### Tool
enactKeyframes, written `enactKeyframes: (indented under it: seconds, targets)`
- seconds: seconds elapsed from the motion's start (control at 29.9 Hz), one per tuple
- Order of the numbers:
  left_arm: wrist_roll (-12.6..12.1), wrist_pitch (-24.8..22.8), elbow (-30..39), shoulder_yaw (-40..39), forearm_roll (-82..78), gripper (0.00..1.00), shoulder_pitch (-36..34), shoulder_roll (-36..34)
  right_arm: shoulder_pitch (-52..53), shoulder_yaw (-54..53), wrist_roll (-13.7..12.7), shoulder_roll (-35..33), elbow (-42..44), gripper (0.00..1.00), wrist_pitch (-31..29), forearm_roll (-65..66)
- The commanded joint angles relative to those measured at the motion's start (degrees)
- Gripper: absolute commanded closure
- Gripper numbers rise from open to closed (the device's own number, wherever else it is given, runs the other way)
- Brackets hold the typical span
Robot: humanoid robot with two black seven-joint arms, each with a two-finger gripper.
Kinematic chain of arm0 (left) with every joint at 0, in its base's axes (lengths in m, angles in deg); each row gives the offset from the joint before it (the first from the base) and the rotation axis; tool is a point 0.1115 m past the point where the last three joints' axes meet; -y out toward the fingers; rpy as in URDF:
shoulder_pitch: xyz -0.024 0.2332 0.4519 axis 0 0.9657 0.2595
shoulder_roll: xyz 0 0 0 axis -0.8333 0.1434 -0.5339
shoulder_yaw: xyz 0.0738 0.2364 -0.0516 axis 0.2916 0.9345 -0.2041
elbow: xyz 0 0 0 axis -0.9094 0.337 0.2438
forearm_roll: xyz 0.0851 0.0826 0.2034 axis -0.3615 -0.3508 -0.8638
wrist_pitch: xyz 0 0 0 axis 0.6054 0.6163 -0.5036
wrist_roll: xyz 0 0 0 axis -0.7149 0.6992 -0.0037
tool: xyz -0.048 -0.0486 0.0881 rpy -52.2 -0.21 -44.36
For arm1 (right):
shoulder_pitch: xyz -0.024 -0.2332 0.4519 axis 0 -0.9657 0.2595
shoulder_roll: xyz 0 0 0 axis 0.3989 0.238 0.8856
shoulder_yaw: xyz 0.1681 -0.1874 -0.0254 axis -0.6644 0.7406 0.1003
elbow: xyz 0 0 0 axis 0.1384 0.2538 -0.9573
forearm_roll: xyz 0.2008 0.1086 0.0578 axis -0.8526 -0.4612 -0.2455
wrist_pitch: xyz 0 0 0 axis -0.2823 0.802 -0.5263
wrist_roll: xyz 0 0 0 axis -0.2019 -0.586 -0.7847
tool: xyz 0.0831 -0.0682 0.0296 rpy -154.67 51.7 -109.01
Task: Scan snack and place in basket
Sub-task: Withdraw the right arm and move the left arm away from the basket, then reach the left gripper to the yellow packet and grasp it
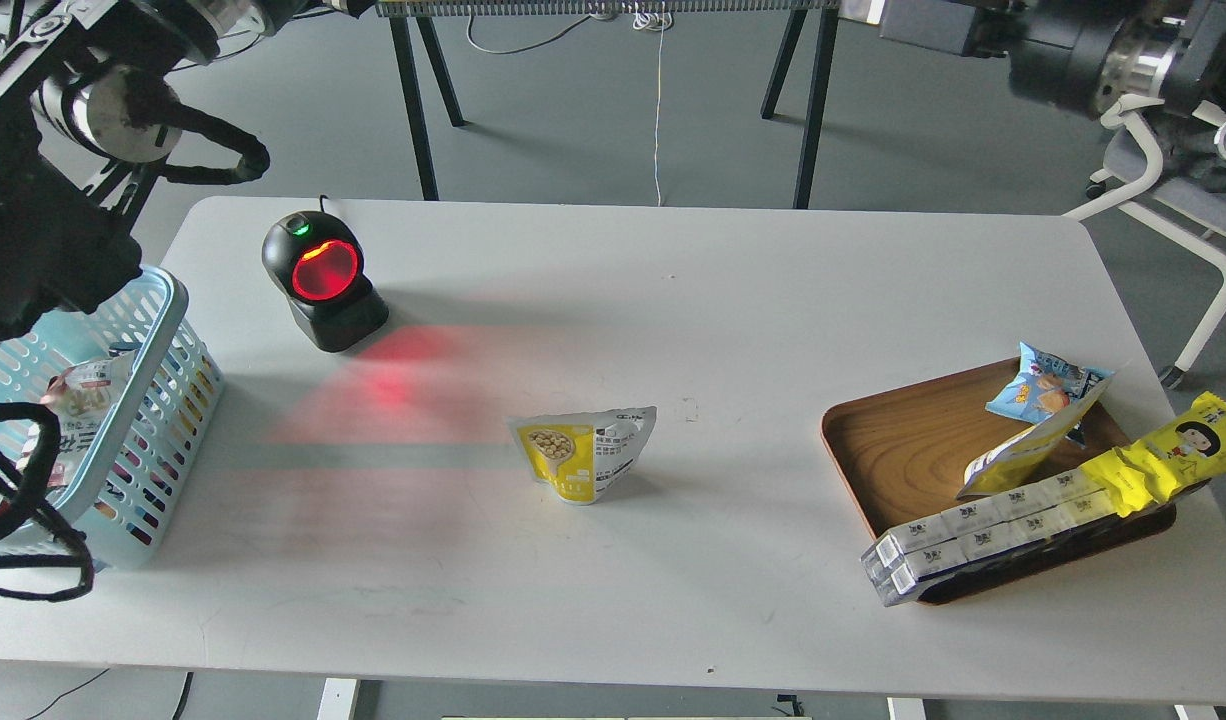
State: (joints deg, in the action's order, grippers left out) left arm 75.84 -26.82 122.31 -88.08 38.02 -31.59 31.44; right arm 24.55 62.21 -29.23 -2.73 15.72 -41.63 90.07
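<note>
The snack point(583, 455), a small yellow pouch with a round picture of beige beans, stands free on the white table near its middle. Nothing touches it. The light blue basket point(169, 300) stands at the table's left edge and holds a white pack point(85, 392). Only thick parts of my left arm point(43, 220) show at the upper left, over the basket. Only blurred parts of my right arm point(1093, 50) show at the top right, far above the table. Neither gripper's fingers are in view.
A black scanner point(323, 280) with a glowing red window stands at the back left and casts red light on the table. A brown wooden tray point(903, 450) at the right holds a blue chip bag point(1045, 385), a long yellow pack point(1163, 455) and white boxes point(973, 535).
</note>
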Motion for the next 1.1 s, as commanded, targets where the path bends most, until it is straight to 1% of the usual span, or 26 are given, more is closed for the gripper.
enactKeyframes:
  seconds: [0.0, 0.13, 0.23, 0.33, 0.43, 0.57, 0.64, 0.67, 0.7, 0.77, 0.87, 0.9, 0.97, 1.07]
  targets:
    - [1.4, 0.0, 10.9, 0.5, -15.0, 0.0, 1.3, -3.2, -3.8, -0.1, 0.0, -1.0, 2.4, 0.03, -0.1, -14.8]
    - [3.2, -0.2, 20.8, 0.6, -31.6, 0.0, 2.3, -5.4, -8.2, -0.5, 0.0, 0.1, 7.7, 0.03, -1.3, -31.2]
    - [4.4, -0.2, 26.5, 0.6, -40.9, 0.0, 2.6, -6.4, -11.3, -3.5, 0.0, 3.1, 13.4, 0.03, -3.8, -43.6]
    - [4.9, -0.2, 33.5, 0.7, -51.0, 0.0, 3.6, -6.2, -15.3, -9.5, 0.0, 7.0, 21.0, 0.03, -8.1, -51.4]
    - [5.0, -0.2, 38.1, 3.7, -62.0, 0.0, 3.9, -5.4, -19.9, -19.1, 0.0, 10.7, 28.7, 0.03, -12.5, -55.4]
    - [5.0, -0.2, 38.8, 7.2, -66.6, 0.01, 3.0, -4.7, -28.3, -39.3, 0.0, 15.3, 36.3, 0.03, -13.9, -61.6]
    - [5.0, -0.2, 38.8, 8.7, -70.8, 0.01, 3.0, -4.3, -31.7, -47.3, -3.8, 18.5, 39.1, 0.02, -14.3, -61.5]
    - [5.0, -0.2, 38.8, 9.4, -74.3, 0.02, 3.0, -4.0, -32.8, -50.8, -5.3, 19.8, 40.0, 0.02, -14.7, -61.5]
    - [5.1, -0.2, 38.8, 10.1, -78.1, 0.03, 3.0, -3.7, -33.9, -52.8, -6.0, 20.5, 40.4, 0.02, -15.4, -61.4]
    - [5.9, -0.2, 38.8, 11.3, -85.9, 0.05, 3.2, -2.6, -35.6, -53.8, -6.1, 21.1, 40.4, 0.02, -17.0, -61.4]
    - [9.6, -0.2, 39.4, 14.9, -94.0, 0.07, 3.3, -1.7, -36.9, -53.7, -5.8, 22.3, 40.2, 0.02, -18.5, -61.4]
    - [10.1, -0.2, 40.2, 16.9, -96.2, 0.07, 3.3, -1.7, -36.9, -53.8, -5.7, 22.7, 40.2, 0.02, -18.6, -61.4]
    - [10.1, -0.2, 42.1, 20.9, -100.5, 0.07, 3.2, -1.8, -36.9, -53.7, -5.8, 23.0, 40.1, 0.02, -18.8, -61.3]
    - [10.1, -0.2, 43.4, 26.7, -100.8, 0.07, 3.4, -1.7, -36.6, -53.1, -5.8, 23.1, 39.5, 0.02, -19.3, -60.6]
